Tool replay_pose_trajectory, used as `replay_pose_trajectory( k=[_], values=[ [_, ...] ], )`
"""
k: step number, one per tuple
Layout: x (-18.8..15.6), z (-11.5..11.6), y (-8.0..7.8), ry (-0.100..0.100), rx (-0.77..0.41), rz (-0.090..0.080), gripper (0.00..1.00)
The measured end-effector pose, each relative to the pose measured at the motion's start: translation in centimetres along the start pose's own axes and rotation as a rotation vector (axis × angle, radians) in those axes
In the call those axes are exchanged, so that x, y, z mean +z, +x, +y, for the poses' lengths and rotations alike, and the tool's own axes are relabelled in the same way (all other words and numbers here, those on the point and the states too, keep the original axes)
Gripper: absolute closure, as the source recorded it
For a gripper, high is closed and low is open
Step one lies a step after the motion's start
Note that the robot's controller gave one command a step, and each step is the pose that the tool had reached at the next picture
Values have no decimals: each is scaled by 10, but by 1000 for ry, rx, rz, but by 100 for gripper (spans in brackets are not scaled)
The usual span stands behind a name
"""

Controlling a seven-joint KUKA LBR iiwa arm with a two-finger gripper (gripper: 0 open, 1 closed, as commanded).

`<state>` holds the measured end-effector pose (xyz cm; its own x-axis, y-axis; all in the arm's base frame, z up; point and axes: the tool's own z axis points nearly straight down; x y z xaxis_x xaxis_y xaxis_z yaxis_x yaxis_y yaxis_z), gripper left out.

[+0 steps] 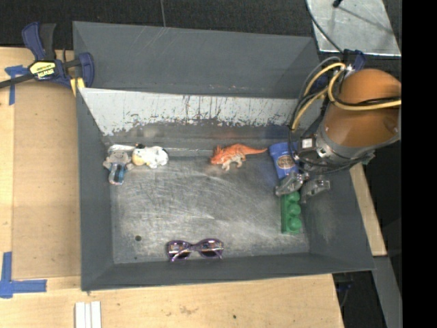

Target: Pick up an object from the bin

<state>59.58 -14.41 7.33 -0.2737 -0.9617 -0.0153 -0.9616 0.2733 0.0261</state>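
My gripper [301,186] hangs at the right side of the bin, its fingers spread apart with nothing between them. Directly below the fingertips lies a green toy block [291,214] with round studs, lengthwise against the right wall. A blue object [280,158] with a round label sits just behind the gripper, partly hidden by the wrist. An orange toy dinosaur [232,156] lies to the left of it near the back wall.
A small white and grey plush figure [136,159] lies at the back left corner. Purple-framed sunglasses [195,249] rest by the front wall. The arm's orange cover and cables overhang the bin's right rim.
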Motion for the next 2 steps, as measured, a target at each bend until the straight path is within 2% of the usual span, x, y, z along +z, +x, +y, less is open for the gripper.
replay_pose_trajectory(
  k=[2],
  values=[
    [-2, 1, -1, 2, -1, -1, 100]
  ],
)
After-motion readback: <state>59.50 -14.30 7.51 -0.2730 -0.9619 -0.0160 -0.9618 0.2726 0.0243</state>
